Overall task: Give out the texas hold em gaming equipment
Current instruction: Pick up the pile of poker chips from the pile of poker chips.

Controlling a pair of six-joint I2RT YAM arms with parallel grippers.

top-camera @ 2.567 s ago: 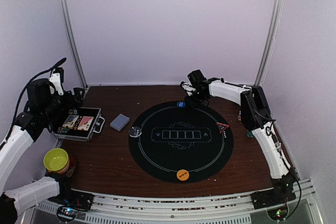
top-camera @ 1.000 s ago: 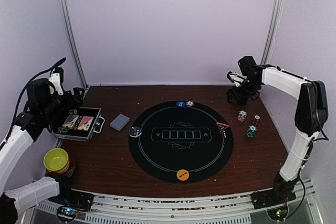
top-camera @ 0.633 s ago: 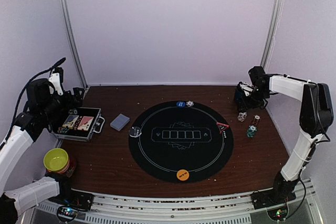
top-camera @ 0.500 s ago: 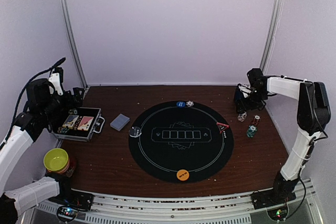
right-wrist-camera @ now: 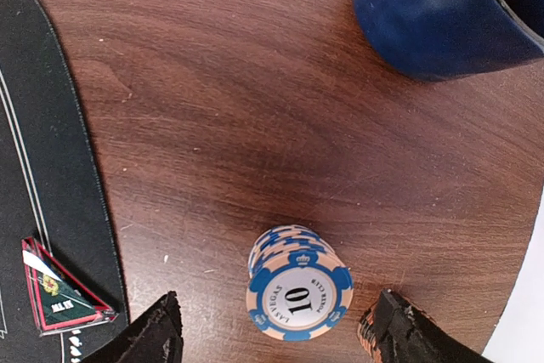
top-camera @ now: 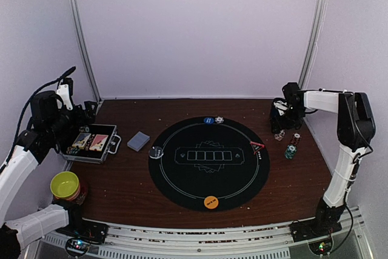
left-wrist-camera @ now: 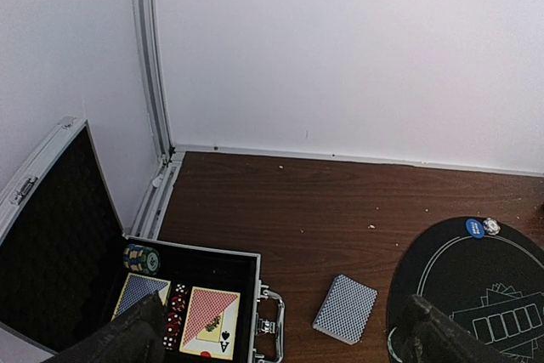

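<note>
My right gripper is open, its fingers on either side of and above a blue-and-peach "10" chip stack on the wood. In the top view it hovers over that stack, with two more stacks close by. The black mat carries a blue button, a white chip, a red triangle marker, an orange button and a chip. The grey-blue card deck lies left of the mat. My left gripper is open and empty by the metal case.
An open metal case at the left holds cards, red dice and chips. A dark blue cup stands just beyond the "10" stack. A yellow-green bowl sits at the front left. The cell walls are close on the right.
My right gripper left the white chip beside the blue button, swung right and came down over the chip stacks by the right wall. The left arm has not moved.
</note>
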